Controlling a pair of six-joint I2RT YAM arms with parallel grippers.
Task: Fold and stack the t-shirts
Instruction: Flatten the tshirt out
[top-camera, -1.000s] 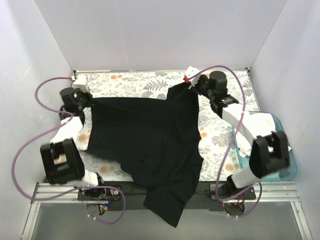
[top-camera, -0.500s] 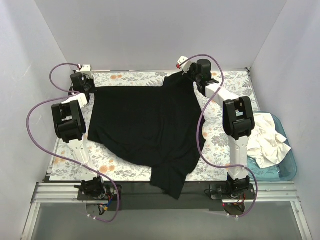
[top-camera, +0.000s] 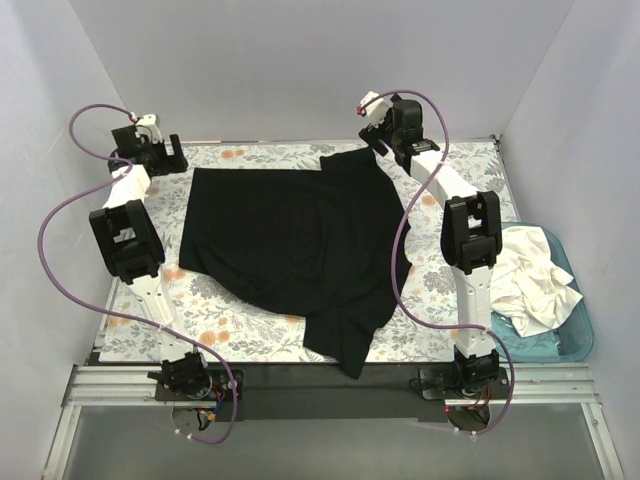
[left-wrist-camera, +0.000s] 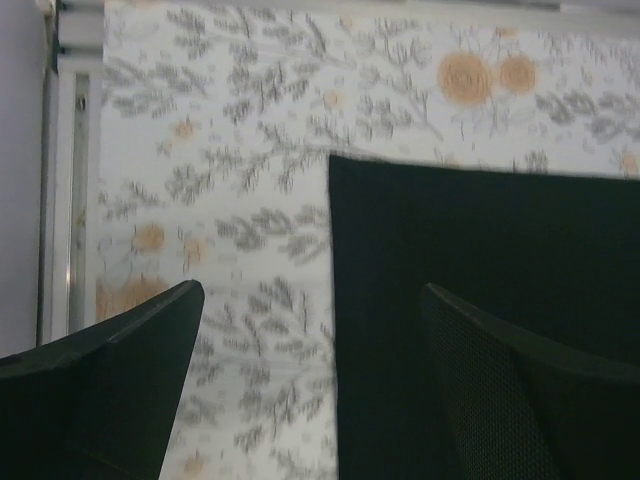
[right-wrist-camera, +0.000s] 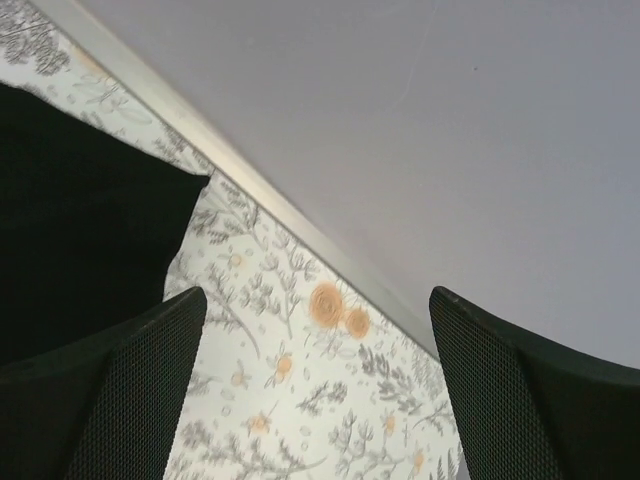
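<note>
Left hand (top-camera: 150, 150) sits at the far left corner of the floral sheet (top-camera: 240, 320), and right hand (top-camera: 378, 112) is raised near the far edge, by the back wall (top-camera: 300, 60). From above both are small and dark, and the gap between their fingers is hard to read. The wrist views settle it: each hand has its jaws wide apart with nothing between them. In both wrist views the fingers are cut off by the lower edge of the picture.

The black t-shirt (top-camera: 290, 240) lies spread on the sheet between the two arms. Its far edge runs fairly straight, its right side is spread out flat, and its near end trails over the bench's near edge (top-camera: 250, 372). Against the solid black, the sleeves show only by their outline, one at the far right and one at the near end.

The left wrist view shows a clean square corner of the shirt lying flat just below that hand, which the top view gives only roughly. The right wrist view shows another pointed corner at its left, with bare sheet and the wall beyond.

Only the top view shows the white t-shirts (top-camera: 535, 280), crumpled in the teal tub (top-camera: 580, 345) at the right. The right arm partly hides them, and how many there are cannot be told.
</note>
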